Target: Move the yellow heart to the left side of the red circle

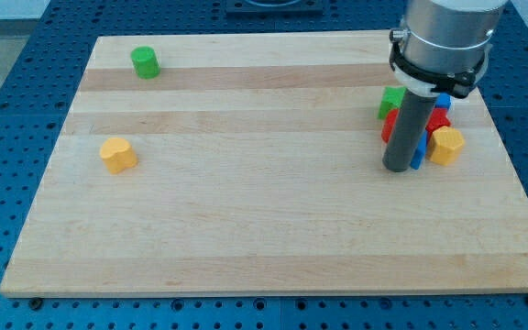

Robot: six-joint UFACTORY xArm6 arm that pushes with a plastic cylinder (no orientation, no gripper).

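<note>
The yellow heart (117, 154) lies alone near the board's left edge. My tip (397, 168) is far to the view's right, at the left edge of a tight cluster of blocks. Red blocks (437, 120) sit in that cluster, partly hidden behind the rod; I cannot tell which one is the red circle. The tip is a long way from the yellow heart.
The cluster also holds a green block (392, 99), blue blocks (442, 100) and a yellow hexagon-like block (446, 145). A green cylinder (145, 61) stands at the view's top left. The wooden board (264, 238) rests on a blue perforated table.
</note>
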